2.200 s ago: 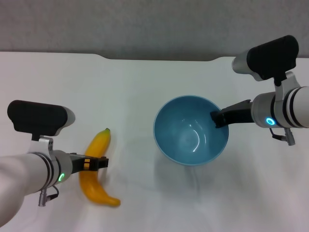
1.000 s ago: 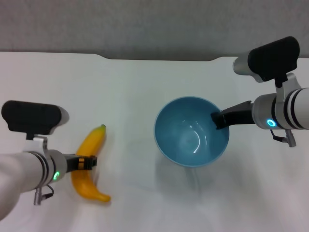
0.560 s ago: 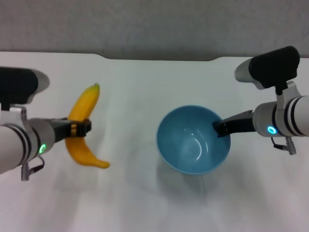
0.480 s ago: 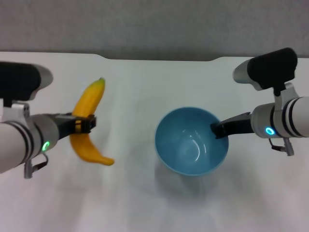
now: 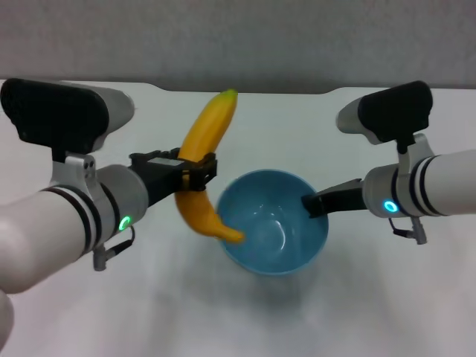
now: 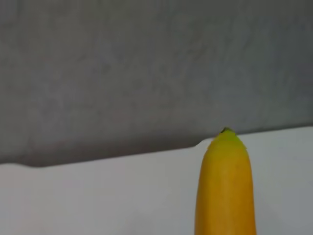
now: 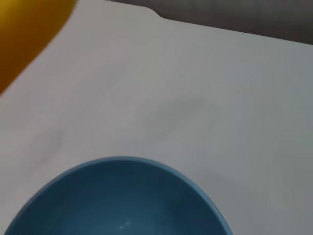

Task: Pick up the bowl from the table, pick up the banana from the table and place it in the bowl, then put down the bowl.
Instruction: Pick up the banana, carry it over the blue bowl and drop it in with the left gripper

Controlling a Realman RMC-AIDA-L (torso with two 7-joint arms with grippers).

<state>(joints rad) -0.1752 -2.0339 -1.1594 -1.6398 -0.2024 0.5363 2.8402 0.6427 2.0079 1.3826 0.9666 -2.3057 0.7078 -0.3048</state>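
Note:
My left gripper (image 5: 195,172) is shut on the yellow banana (image 5: 205,141), holding it in the air near upright, its lower end over the left rim of the light-blue bowl (image 5: 272,232). The banana's green-tipped upper end (image 6: 225,191) fills part of the left wrist view. My right gripper (image 5: 312,206) is shut on the bowl's right rim and holds the bowl above the white table (image 5: 387,297). In the right wrist view the bowl (image 7: 117,200) is close below, and a blurred piece of the banana (image 7: 27,34) sits in a corner.
The table's far edge has a shallow notch (image 5: 253,91) against a grey wall (image 5: 245,37). White tabletop lies bare all around the bowl.
My left arm has carried the banana right, up to the bowl's left rim. My right arm has shifted the bowl slightly left, toward the banana.

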